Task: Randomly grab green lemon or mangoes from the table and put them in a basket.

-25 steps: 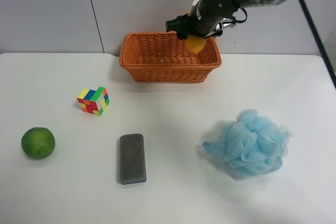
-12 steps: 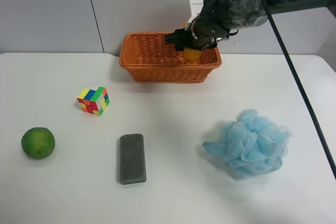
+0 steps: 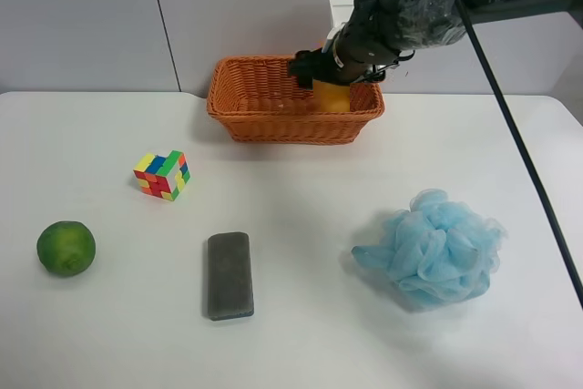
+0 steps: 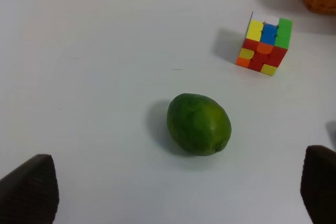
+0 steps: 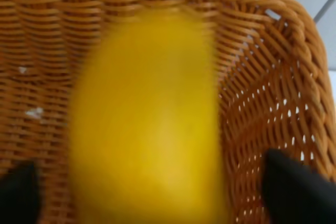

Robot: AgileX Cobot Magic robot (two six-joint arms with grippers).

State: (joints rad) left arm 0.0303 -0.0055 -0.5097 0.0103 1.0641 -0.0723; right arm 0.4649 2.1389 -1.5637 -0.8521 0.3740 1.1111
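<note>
The orange-yellow mango lies inside the wicker basket at its right end. In the right wrist view the mango is blurred against the basket weave. My right gripper hangs just above it, and its view shows the fingers spread wide on either side of the fruit, not touching it. The green lemon sits on the white table at the exterior high view's left. My left gripper is open, hovering over the lemon.
A colourful cube stands between lemon and basket, also in the left wrist view. A grey block lies mid-table. A blue bath pouf sits at the exterior high view's right. A black pole slants down the right side.
The mango has left the right gripper and dropped lower into the basket. The gripper's fingers have opened; the arm stays over the basket's right end.
</note>
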